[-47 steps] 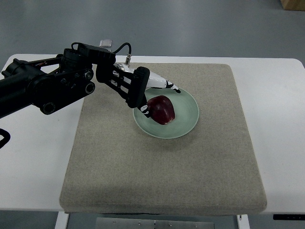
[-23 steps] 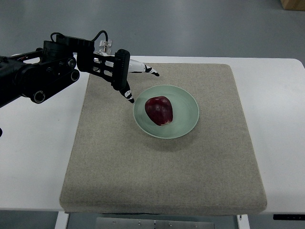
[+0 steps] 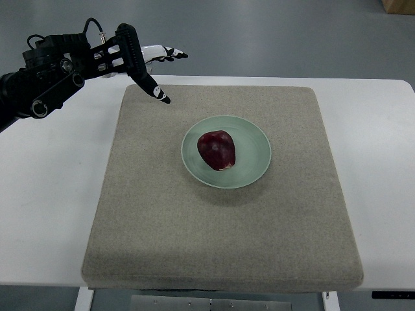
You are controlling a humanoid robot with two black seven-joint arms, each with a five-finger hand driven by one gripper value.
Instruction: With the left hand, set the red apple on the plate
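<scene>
A dark red apple (image 3: 217, 149) lies on the pale green plate (image 3: 255, 162), a little left of its middle. The plate sits on a beige mat. My left hand (image 3: 155, 68) is at the upper left, over the mat's far left corner, well apart from the plate. Its fingers are spread and it holds nothing. The right arm is out of view.
The beige mat (image 3: 220, 227) covers most of the white table (image 3: 382, 162). White table margins show on the left and right. A cardboard box corner (image 3: 399, 5) shows at the top right, off the table.
My left hand has let go of the apple and drawn back up and to the left, from the plate's rim to the mat's far left corner. The apple stays on the plate.
</scene>
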